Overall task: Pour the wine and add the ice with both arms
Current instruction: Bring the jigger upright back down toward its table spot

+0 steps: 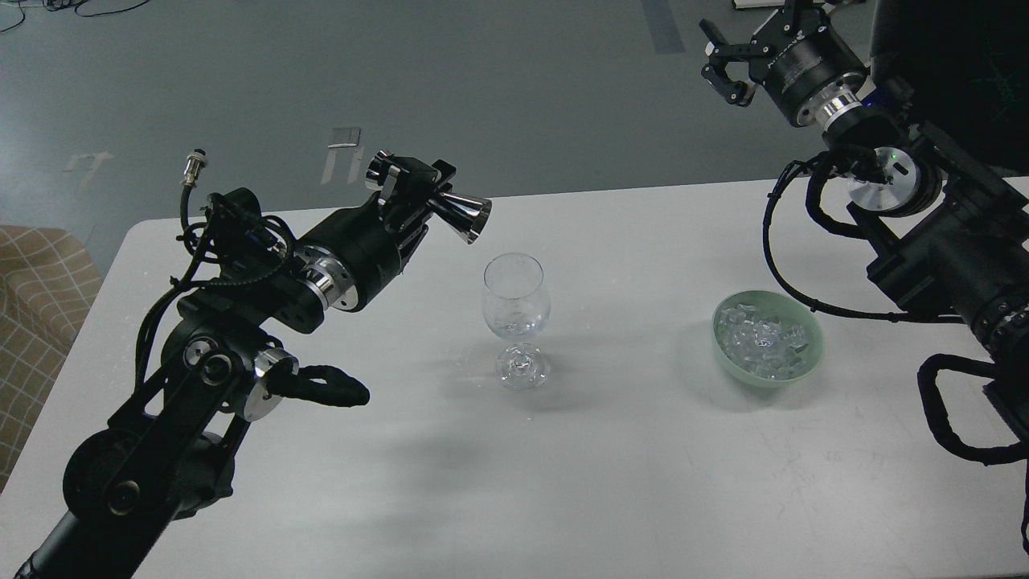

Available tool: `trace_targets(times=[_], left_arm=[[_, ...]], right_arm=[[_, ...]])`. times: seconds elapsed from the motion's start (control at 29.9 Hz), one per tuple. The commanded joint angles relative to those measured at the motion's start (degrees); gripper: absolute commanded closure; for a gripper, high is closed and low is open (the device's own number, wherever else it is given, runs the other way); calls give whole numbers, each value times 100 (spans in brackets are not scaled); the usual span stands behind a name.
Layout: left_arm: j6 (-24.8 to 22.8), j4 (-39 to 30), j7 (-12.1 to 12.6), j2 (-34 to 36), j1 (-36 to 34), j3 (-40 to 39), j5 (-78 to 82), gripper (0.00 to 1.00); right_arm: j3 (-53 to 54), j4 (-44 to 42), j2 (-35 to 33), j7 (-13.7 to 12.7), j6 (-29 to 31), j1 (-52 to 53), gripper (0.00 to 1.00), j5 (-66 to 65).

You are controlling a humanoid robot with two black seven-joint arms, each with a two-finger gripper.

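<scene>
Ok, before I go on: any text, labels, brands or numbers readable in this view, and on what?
Nothing can be read for certain.
Right end effector: a faint light marking on its black housing, too small and blurred to read.
Left end effector, the silver jigger it holds, wine glass, green bowl of ice, table: no text visible.

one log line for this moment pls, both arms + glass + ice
left end effector: shut on metal cup, tipped toward wine glass | right end effector: open, raised, empty | ice: in green bowl | glass: upright on table
</scene>
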Motion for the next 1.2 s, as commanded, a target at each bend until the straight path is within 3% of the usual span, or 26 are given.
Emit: trace_targets(times=[0.0,0.17,0.23,0.47,0.63,0.8,0.94,1.17], left_arm=[[200,-1,0,-58,93,-186,-832,100],[745,25,0,-189,163,-984,-3185,100],[754,60,0,-251,242,-1414,-3907,100],[623,359,-339,-743,1006,-2699,-5456,96],[377,666,-646,-1015,1454,-2876,-5783,88],[104,877,-805,-1288,1719,-2876,-5792,82],[-186,1325,-1112,-1446,1737,-2884,-5801,80],[-713,2283,-1288,-1455,1737,-2885,-5792,79]], right_arm=[[0,0,0,0,0,0,0,0],[0,0,0,0,0,0,0,0],[0,0,0,0,0,0,0,0],[0,0,9,0,0,-9,0,0],[-9,0,18,0,0,-9,0,0],[-9,0,9,0,0,-9,0,0],[-9,0,0,0,0,-9,0,0],[-9,0,9,0,0,-18,0,0]])
